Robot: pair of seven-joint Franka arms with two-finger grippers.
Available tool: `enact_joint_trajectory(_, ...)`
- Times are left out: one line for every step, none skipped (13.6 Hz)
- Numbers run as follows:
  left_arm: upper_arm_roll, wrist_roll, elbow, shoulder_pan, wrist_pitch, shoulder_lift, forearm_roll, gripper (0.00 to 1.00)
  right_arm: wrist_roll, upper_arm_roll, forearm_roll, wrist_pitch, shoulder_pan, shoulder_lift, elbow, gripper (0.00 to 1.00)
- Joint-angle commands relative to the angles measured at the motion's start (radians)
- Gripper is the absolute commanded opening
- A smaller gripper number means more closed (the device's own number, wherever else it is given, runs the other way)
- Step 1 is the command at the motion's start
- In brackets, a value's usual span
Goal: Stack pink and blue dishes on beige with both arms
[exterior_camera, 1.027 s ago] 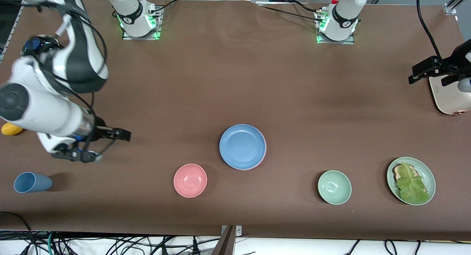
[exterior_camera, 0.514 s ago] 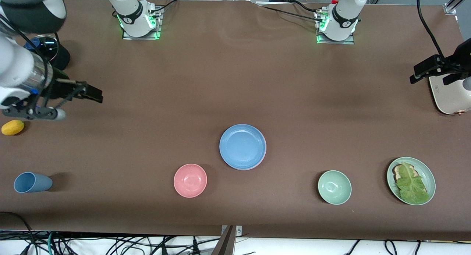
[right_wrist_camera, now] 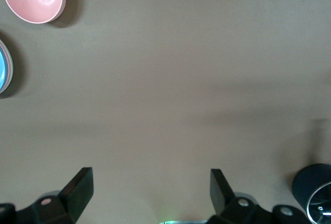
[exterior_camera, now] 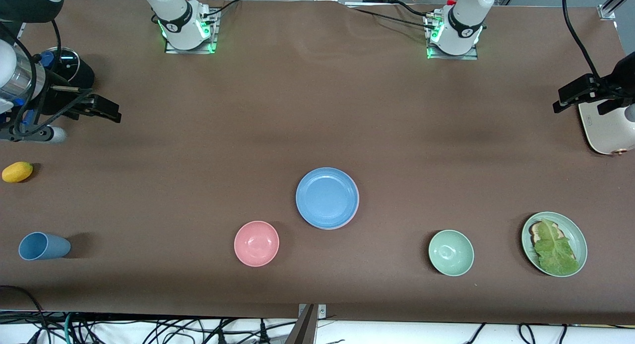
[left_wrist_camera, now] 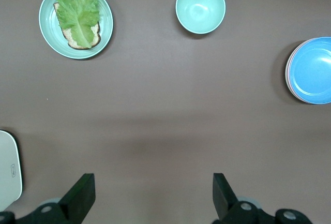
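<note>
Both arms drawn back to the ends of the brown cloth-covered counter (exterior_camera: 317, 110), plates stacked mid-counter.

The round matte blue plate (exterior_camera: 327, 197) tops the stack; a pink plate's rim (left_wrist_camera: 287, 74) peeks beneath it, the beige one unseen. The right tool (exterior_camera: 106, 109) and the left tool (exterior_camera: 573, 93) gape empty. A small pink bowl (exterior_camera: 256, 243) sits nearer the camera, beside the stack.

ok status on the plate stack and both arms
Left gripper open, empty, over bare table. Right gripper open, empty, at its table end. Blue plate tops the stack, pink rim just under it. Nothing in the way.
</note>
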Motion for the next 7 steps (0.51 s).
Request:
enact_joint_trajectory(0.000,-0.003,0.010,0.000,-0.003,-0.004,-0.003,1.00,-0.012,-0.004,0.012,0.011,0.002,-0.012,-0.011,1.00)
enact_joint_trajectory(0.000,-0.003,0.010,0.000,-0.003,-0.004,-0.003,1.00,-0.014,-0.004,0.004,0.011,0.002,-0.012,-0.011,1.00)
enact_joint_trajectory(0.000,-0.001,0.010,0.002,-0.003,-0.004,-0.005,1.00,-0.020,-0.006,0.002,0.008,0.002,-0.012,-0.009,1.00)
enact_joint_trajectory(0.000,-0.001,0.010,0.002,-0.003,-0.004,-0.005,1.00,-0.046,-0.006,0.001,0.008,0.002,-0.015,-0.009,1.00)
enact_joint_trajectory(0.000,-0.001,0.010,0.003,-0.003,-0.004,-0.005,1.00,-0.066,-0.007,0.001,0.008,0.002,-0.017,-0.009,1.00)
enact_joint_trajectory(0.000,0.000,0.010,0.003,-0.003,-0.004,-0.005,1.00,-0.074,-0.018,0.001,0.007,0.002,-0.020,-0.009,1.00)
enact_joint_trajectory(0.000,0.000,0.010,0.003,-0.001,-0.004,-0.005,1.00,-0.075,-0.021,0.002,0.004,0.002,-0.020,-0.009,1.00)
